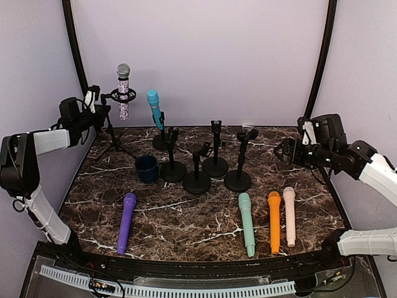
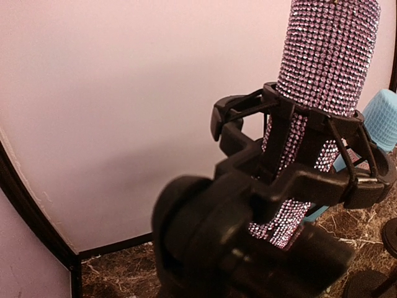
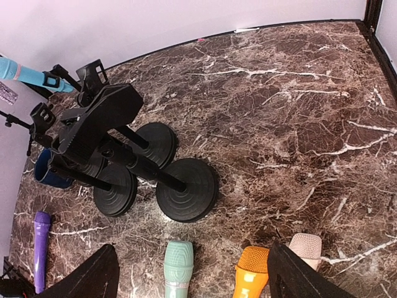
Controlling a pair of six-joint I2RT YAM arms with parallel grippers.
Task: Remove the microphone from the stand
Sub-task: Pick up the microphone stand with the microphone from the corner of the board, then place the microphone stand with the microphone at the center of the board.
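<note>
A sparkly purple microphone [image 1: 123,93] stands upright in the black shock mount [image 1: 114,96] of a tripod stand [image 1: 113,141] at the back left. In the left wrist view the microphone [image 2: 322,74] and its mount [image 2: 248,118] fill the frame at close range. My left gripper [image 1: 94,105] is right beside the mount, on its left. A blurred black mass [image 2: 217,248] hides its fingers. A blue microphone [image 1: 154,107] sits tilted in a desk stand further right. My right gripper [image 3: 192,273] is open and empty, held above the table's right side [image 1: 285,151].
Several empty black desk stands [image 1: 215,152] cluster mid-table beside a dark blue cup [image 1: 147,168]. Loose microphones lie near the front: purple [image 1: 126,221], green [image 1: 247,223], orange [image 1: 274,220], pink [image 1: 289,214]. Black curved poles [image 1: 75,43] frame the back wall.
</note>
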